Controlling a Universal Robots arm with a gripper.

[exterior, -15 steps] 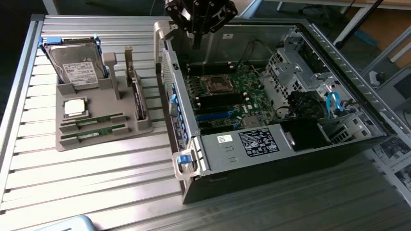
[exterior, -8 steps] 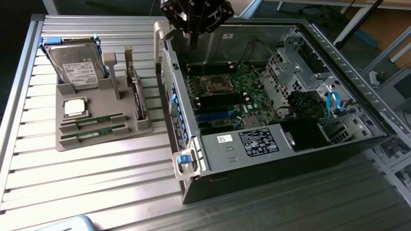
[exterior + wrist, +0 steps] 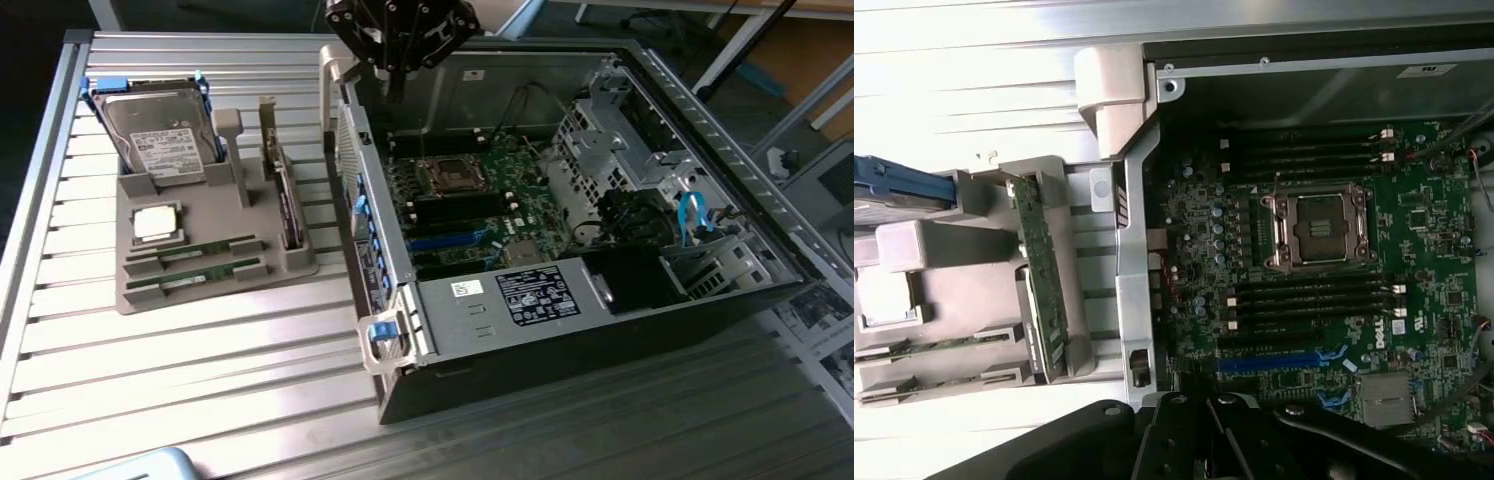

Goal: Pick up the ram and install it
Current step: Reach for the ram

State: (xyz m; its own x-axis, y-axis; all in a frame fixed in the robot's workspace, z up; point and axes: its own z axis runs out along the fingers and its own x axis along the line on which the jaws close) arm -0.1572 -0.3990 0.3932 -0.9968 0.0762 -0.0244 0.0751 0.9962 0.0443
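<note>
- The claw [image 3: 395, 88], at twelve o'clock in the exterior view: its upper body is cut off by the edge.
- The pale blue thing [image 3: 134, 466] at seven o'clock, perhaps a lid: mostly cut off.
- The black label [image 3: 534, 297]: print too small to read.

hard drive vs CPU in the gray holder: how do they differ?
Size: the hard drive is far bigger than the CPU.
Pose: the hard drive stands propped upright; the CPU lies flat.
Look: the hard drive has a white label and blue rails; the CPU is a plain square.
Shared: both silver, both in the gray holder.
</note>
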